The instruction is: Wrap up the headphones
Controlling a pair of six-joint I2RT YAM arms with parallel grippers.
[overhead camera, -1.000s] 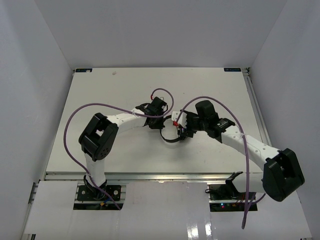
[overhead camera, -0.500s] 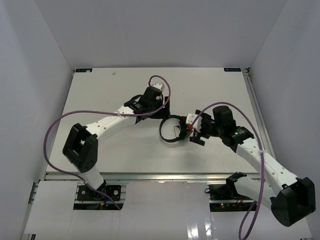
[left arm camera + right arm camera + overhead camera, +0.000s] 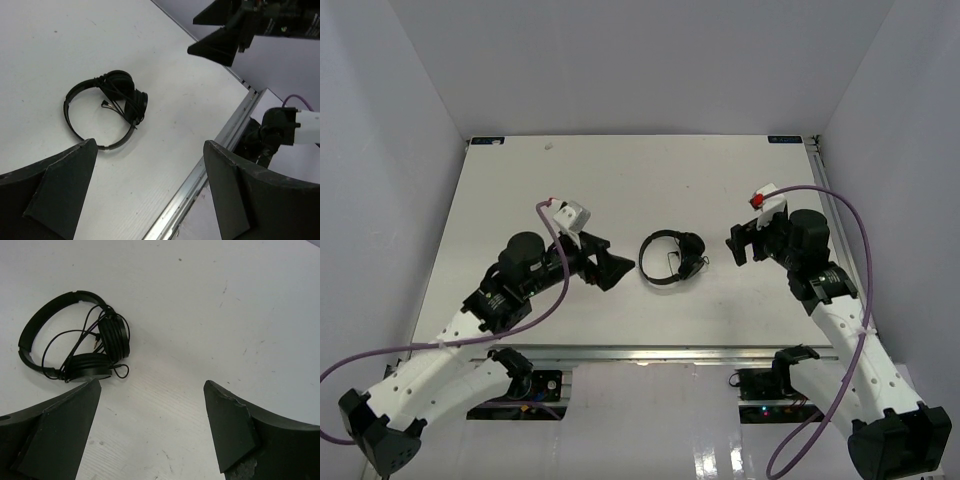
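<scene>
Headphones (image 3: 688,252) lie between left gripper (image 3: 610,265) and right gripper (image 3: 735,248), touching neither. Both jaws stand open, holding nothing.

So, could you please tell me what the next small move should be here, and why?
Probably ease both arms back toward their bases. The headphones lie alone on the table, their cord bunched around the earcups with only small loose loops. The left gripper and right gripper are both open, standing clear on either side and touching nothing.
</scene>
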